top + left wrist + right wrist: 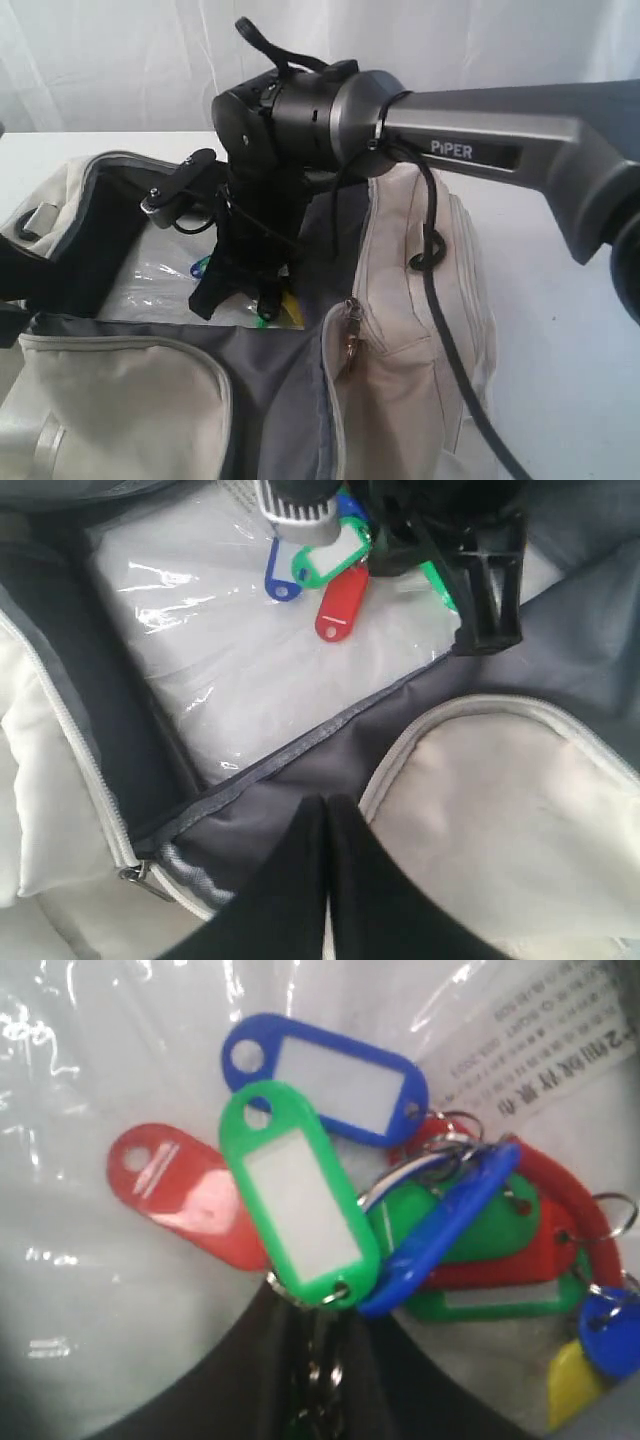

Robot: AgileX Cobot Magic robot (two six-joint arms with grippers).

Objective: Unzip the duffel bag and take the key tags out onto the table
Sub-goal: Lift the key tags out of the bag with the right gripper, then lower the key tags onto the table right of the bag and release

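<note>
The right claw (315, 1365) pinched the coloured plastic key tags (295, 1210), nine o'clock of the dark zipper pull (350, 338) on the cream fabric duffel bag (420, 290) — left claw (325, 815) pressed together.

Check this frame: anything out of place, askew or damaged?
Nothing looks damaged or spilled. The key tags lie bunched on a clear plastic sheet inside the open duffel bag. Only oddity: a black cable hangs across the bag's end.

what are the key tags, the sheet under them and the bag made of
The key tags: glossy hard plastic, going by the sheen on the red one. The sheet: thin clear plastic film, with shiny wrinkles. The bag: matte cream woven fabric, perhaps canvas or nylon.
</note>
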